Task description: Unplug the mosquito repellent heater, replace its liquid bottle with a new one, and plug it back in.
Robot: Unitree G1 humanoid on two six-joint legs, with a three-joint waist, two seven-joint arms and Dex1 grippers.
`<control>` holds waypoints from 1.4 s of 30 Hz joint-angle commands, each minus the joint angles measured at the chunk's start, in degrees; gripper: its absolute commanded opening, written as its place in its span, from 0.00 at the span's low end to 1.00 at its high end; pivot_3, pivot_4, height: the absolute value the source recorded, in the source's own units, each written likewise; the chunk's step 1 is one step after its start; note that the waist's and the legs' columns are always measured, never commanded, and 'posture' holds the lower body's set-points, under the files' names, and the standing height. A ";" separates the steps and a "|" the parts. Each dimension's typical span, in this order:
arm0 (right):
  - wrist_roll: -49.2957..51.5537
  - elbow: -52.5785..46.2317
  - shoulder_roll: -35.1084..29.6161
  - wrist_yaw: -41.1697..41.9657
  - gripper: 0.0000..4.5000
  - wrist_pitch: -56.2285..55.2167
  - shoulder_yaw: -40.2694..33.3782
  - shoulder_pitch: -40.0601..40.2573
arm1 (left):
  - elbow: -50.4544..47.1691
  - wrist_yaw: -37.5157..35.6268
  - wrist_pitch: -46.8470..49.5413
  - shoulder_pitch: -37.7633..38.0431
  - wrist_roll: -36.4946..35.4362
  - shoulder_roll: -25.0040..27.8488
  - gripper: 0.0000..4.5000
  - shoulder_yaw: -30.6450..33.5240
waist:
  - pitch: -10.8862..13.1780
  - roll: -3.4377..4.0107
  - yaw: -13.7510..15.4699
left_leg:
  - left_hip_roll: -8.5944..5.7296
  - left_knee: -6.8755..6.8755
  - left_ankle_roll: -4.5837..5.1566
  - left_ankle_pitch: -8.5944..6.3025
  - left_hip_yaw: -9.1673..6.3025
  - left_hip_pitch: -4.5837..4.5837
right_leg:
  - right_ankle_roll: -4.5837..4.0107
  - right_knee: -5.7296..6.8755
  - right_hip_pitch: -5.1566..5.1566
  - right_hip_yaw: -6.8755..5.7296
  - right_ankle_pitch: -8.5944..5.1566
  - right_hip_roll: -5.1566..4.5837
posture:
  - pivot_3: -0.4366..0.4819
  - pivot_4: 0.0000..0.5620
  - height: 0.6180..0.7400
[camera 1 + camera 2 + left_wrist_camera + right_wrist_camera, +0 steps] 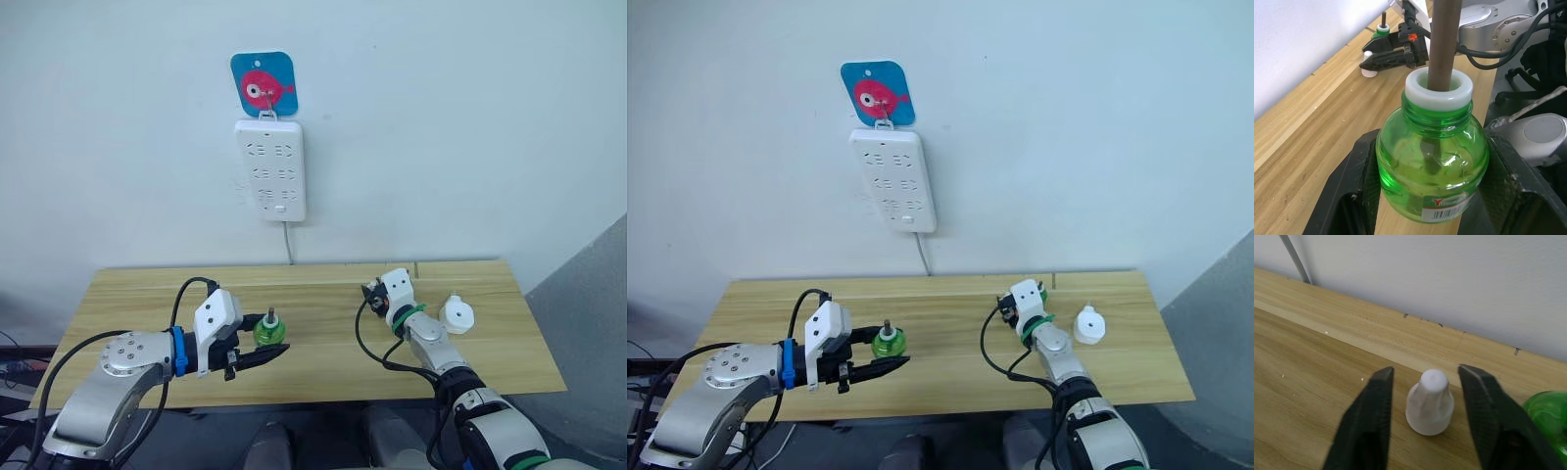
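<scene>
Left hand (257, 354): closed around a green liquid bottle (269, 331) with its wick up, high over the table (147, 294).
Right hand (1427, 426): fingers spread wide, a small white cap (1430, 402) standing between them, untouched.
Heater (457, 314): unplugged — it lies on the table just beside the right hand, well below the wall power strip (270, 168).
Risk: a tilted bottle could bend the wick or spill — and a careless close would knock the cap over.

bare table (323, 294) between grippers; white cap (1430, 402) between right gripper (1426, 396) fingers.
</scene>
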 commanded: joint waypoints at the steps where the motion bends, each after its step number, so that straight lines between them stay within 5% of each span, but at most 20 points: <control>1: 1.93 -11.00 -1.18 3.00 0.83 -0.35 -0.79 2.05 | 0.15 -0.15 -1.09 -1.50 -0.27 0.06 0.52 0.58 | 0.02 0.03 0.00 | 0.00 0.00 0.00 0.00 0.01 -0.01 | 0.00 0.00 -0.01 0.00 0.00 0.00 | 0.38 0.24 0.87; 3: 4.12 -23.09 -2.66 7.96 0.99 4.10 0.90 5.73 | 1.24 -0.36 -1.57 -2.65 -0.10 -0.30 0.52 0.20 | 0.04 0.07 0.01 | 0.00 0.00 0.00 0.00 -0.03 -0.02 | 0.02 0.00 0.00 -0.02 -0.01 0.00 | 0.38 0.23 0.87; 8: 10.18 -52.34 -11.38 21.00 1.00 20.81 6.22 11.79 | 4.29 -1.80 -2.83 -6.56 0.11 -1.12 0.52 -1.50 | 0.05 0.09 0.00 | 0.01 0.01 -0.01 0.00 -0.14 -0.06 | 0.20 0.00 0.01 -0.12 -0.12 -0.01 | 0.33 0.21 0.87; 14: 23.88 -72.78 -23.32 33.11 1.00 46.53 8.41 6.10 | 5.36 -6.51 -2.87 -12.87 -0.11 -1.67 0.52 -5.97 | 0.03 0.05 -0.21 | 0.00 0.06 -0.02 0.02 -0.10 -0.04 | 0.20 -0.01 0.02 -0.09 -0.12 -0.01 | 0.29 0.21 0.87; 20: 32.55 -77.85 -26.30 36.94 1.00 59.56 9.75 -0.29 | 6.79 -8.49 -2.06 -19.22 -0.61 -4.04 0.52 -9.15 | -0.02 -0.04 -0.68 | 0.01 0.03 -0.02 0.01 -0.12 -0.08 | 0.21 -0.08 0.01 -0.13 -0.13 0.02 | 0.27 0.19 0.87; 33: 33.32 -74.33 -16.79 31.17 1.00 61.82 10.71 -2.86 | 9.33 -9.75 -4.78 -22.40 0.27 -7.17 0.52 -10.70 | -0.06 -0.07 -2.85 | 0.00 0.03 -0.02 0.01 -0.15 -0.13 | 0.21 -0.08 -0.02 -0.16 -0.12 0.00 | 0.26 0.16 0.87; 36: 32.85 -73.81 -16.39 31.02 0.87 61.35 11.16 -3.06 | 9.50 -9.76 -5.21 -22.30 0.25 -7.42 0.52 -10.69 | -0.07 -0.08 -3.10 | 0.00 0.03 -0.02 0.01 -0.17 -0.13 | 0.21 -0.08 -0.01 -0.18 -0.12 0.00 | 0.26 0.16 0.87; 42: 30.14 -72.73 -17.68 31.76 0.38 58.89 12.75 -3.18 | 9.40 -9.16 -4.78 -21.72 -0.59 -8.15 0.52 -9.89 | -0.10 -0.10 -3.19 | -0.01 0.03 -0.02 0.01 -0.17 -0.13 | 0.21 -0.08 -0.02 -0.18 -0.12 0.00 | 0.27 0.16 0.87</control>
